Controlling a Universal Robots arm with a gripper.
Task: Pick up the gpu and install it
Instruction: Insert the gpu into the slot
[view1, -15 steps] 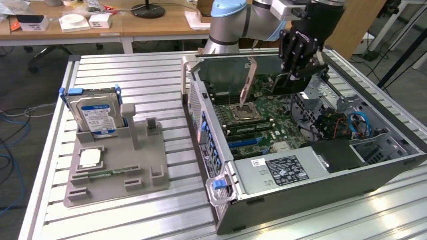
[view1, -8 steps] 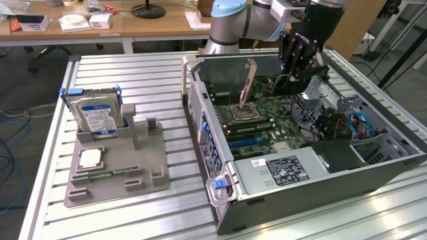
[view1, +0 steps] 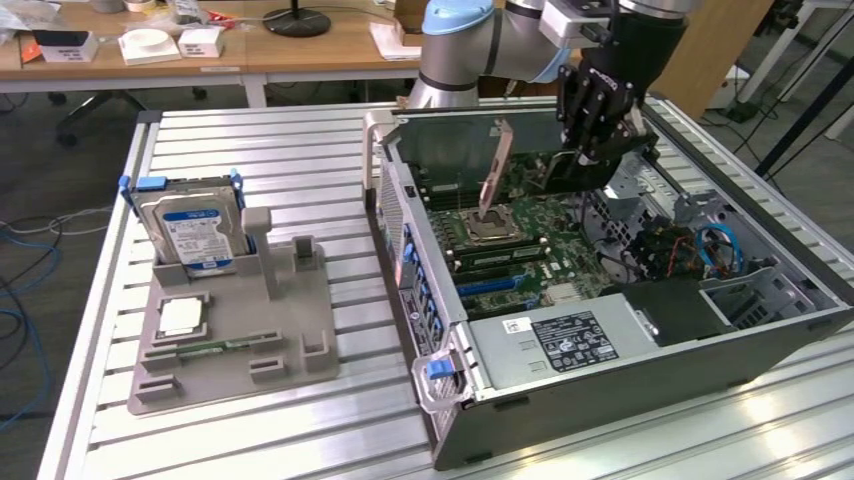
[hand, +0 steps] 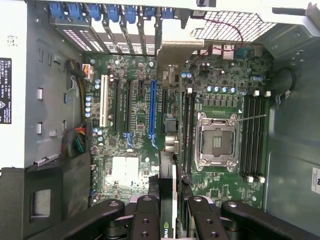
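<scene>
Grey plastic holder (view1: 234, 340) sits well apart from the open computer case (view1: 601, 300), on the exterior view's left, carrying a blue-labelled hard drive (view1: 194, 230). Over the case's motherboard (hand: 135, 125), the black gripper (hand: 167, 210) is clamped on the gpu (hand: 167, 200). The card shows edge-on, mostly black with a pale strip, running down between the fingers (hand: 145, 217) to the picture's lower edge.

The tabletop (view1: 267, 150) is ribbed bare aluminium with a dull sheen. The case (view1: 627, 400) is grey painted metal, matt outside. The holder (view1: 254, 330) looks like matt grey plastic. The gripper (view1: 597, 140) is black, slightly glossy. The motherboard (hand: 135, 100) is green laminate with shiny metal socket parts.
</scene>
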